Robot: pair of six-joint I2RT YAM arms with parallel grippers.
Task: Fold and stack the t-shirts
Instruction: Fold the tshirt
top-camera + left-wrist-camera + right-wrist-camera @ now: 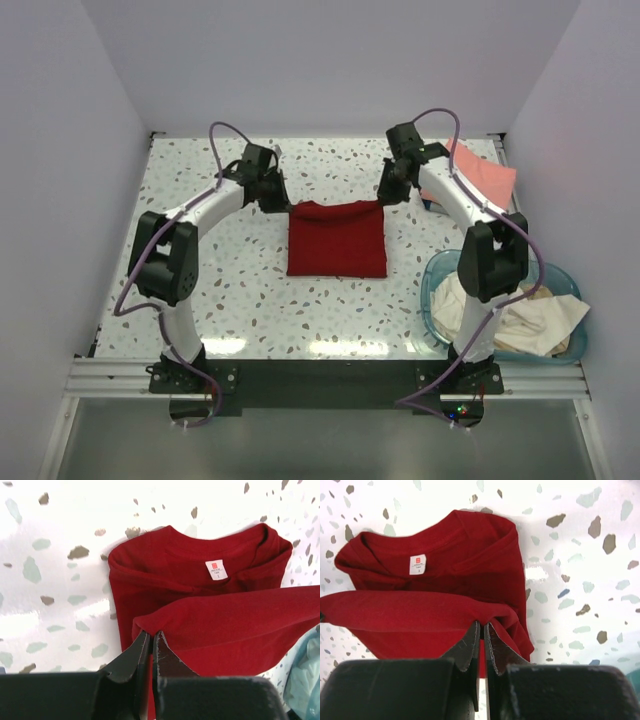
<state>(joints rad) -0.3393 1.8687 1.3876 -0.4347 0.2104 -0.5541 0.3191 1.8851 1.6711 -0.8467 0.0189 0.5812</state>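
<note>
A dark red t-shirt (337, 240) lies partly folded in the middle of the speckled table, its white neck label (216, 570) showing. My left gripper (282, 203) is shut on the far left corner of its raised edge (150, 630). My right gripper (385, 198) is shut on the far right corner (482, 622). Between them the edge hangs lifted over the rest of the shirt (445, 545). A salmon-pink t-shirt (485, 175) lies at the far right. Cream-white t-shirts (520, 320) sit in the basket.
A translucent teal plastic basket (435, 275) stands at the near right beside the right arm's base. White walls enclose the table on three sides. A black rail (320, 380) runs along the near edge.
</note>
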